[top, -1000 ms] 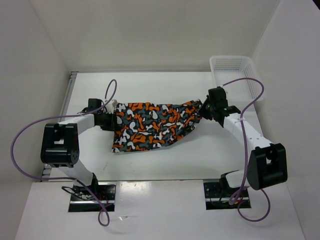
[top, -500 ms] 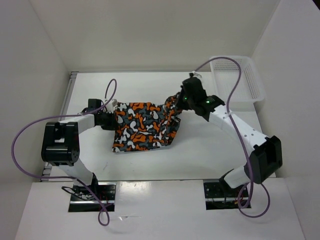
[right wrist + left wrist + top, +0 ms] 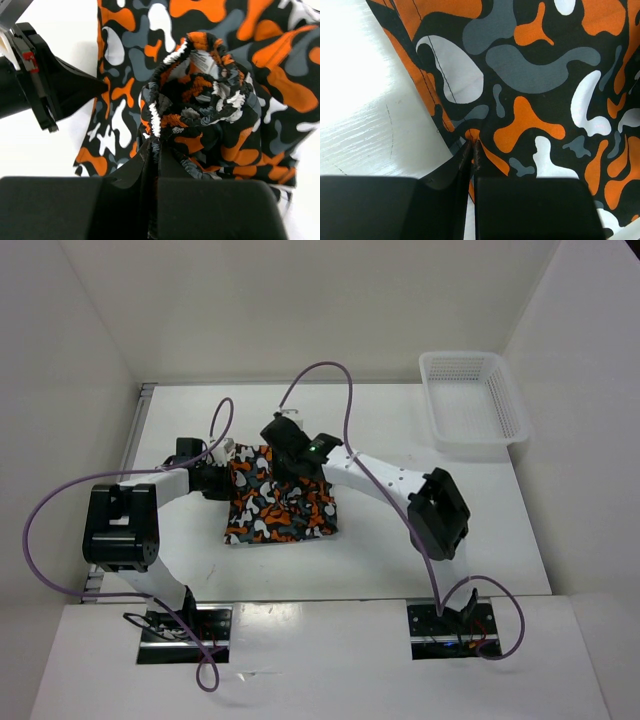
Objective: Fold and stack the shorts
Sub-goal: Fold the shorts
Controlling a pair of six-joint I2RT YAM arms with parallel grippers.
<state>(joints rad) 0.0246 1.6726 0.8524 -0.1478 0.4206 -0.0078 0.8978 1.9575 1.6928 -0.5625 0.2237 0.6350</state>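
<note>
The shorts (image 3: pixel 280 508), camouflage in orange, grey, black and white, lie doubled over at the table's left middle. My left gripper (image 3: pixel 229 480) sits at their left edge. In the left wrist view its jaws (image 3: pixel 472 144) are shut on the hem of the shorts (image 3: pixel 535 75). My right gripper (image 3: pixel 284 457) reaches across from the right and hovers over the cloth's upper left part. It is shut (image 3: pixel 155 146) on the bunched elastic waistband of the shorts (image 3: pixel 200 90), held above the lower layer. The left gripper's black body (image 3: pixel 47 95) shows close by.
A white mesh basket (image 3: pixel 472 405) stands at the table's back right corner. White walls enclose the table on the left, back and right. Purple cables loop above both arms. The right arm (image 3: pixel 390 485) spans the table's middle.
The right gripper has carried the right end of the shorts leftward over the left half, folding them roughly in two. The left gripper has stayed at the left edge.
</note>
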